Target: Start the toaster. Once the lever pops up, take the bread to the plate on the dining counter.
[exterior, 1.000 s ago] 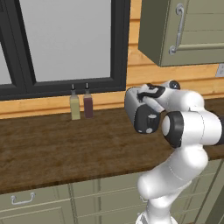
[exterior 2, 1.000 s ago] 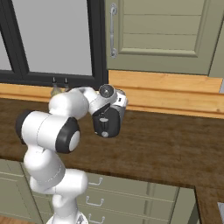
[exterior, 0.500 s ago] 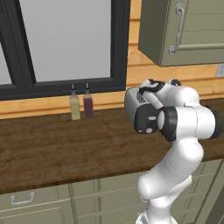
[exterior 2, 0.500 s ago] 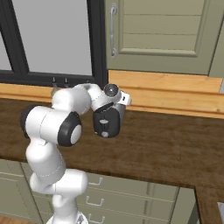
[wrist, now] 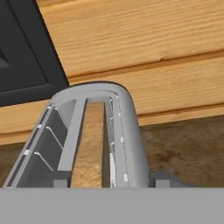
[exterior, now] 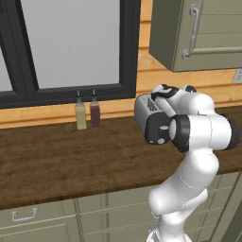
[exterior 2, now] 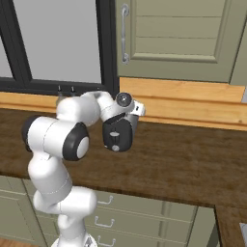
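The silver-grey toaster (exterior: 143,112) stands on the dark wood worktop (exterior: 56,160) by the wooden wall, its dark end panel (exterior 2: 117,135) facing the base. In the hand view I look down along its top (wrist: 124,131). The light-brown bread (wrist: 89,148) sits low in the right slot and the left slot is empty. My gripper (exterior: 163,92) (exterior 2: 129,104) hovers right over the toaster's near end, with its open fingertips showing at the bottom of the hand view. The plate and the dining counter are out of view.
Two slim bottles (exterior: 88,111) stand against the wall left of the toaster, under a dark-framed window (exterior: 71,47). A pale green wall cabinet (exterior 2: 178,38) hangs above and to the right. Drawers (exterior 2: 135,217) run below the worktop.
The arm's elbow has swung in closer to the toaster, and the hand has shifted slightly over its near end. The toaster and bottles have not moved.
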Available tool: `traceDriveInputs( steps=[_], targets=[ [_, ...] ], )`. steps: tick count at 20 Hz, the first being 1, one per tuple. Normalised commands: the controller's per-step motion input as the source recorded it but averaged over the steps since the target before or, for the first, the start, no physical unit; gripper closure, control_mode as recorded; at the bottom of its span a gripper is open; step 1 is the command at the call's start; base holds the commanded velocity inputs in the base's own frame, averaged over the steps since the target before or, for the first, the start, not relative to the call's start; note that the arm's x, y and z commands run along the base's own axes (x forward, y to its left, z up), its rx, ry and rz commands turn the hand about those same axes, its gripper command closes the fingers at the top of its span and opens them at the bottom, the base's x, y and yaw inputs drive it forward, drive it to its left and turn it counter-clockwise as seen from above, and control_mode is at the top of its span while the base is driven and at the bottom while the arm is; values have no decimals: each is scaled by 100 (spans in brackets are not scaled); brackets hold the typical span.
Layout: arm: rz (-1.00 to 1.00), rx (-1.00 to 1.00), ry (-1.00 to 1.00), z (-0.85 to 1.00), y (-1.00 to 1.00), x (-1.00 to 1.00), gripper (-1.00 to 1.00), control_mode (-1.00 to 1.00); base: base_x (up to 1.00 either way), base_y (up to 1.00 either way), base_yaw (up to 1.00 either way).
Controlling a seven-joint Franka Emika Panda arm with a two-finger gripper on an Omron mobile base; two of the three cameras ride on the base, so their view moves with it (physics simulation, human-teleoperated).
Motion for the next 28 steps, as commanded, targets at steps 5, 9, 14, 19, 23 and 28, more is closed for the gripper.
traceDriveInputs(
  steps=[5, 9, 14, 19, 23, 28],
  targets=[
    [0, 0, 0, -2, 14, -2, 100, -100, 0, 0, 0],
    [0, 0, -3, 12, 4, -6, 100, -100, 0, 0, 0],
    [0, 0, -5, 37, 0, -12, 100, -100, 0, 0, 0],
    [0, 0, -13, 70, 0, -37, 100, -100, 0, 0, 0],
    [0, 0, -14, 92, 0, -30, 100, -100, 0, 0, 0],
    [0, 0, -2, 59, 0, -41, 100, -100, 0, 0, 0]
  ],
)
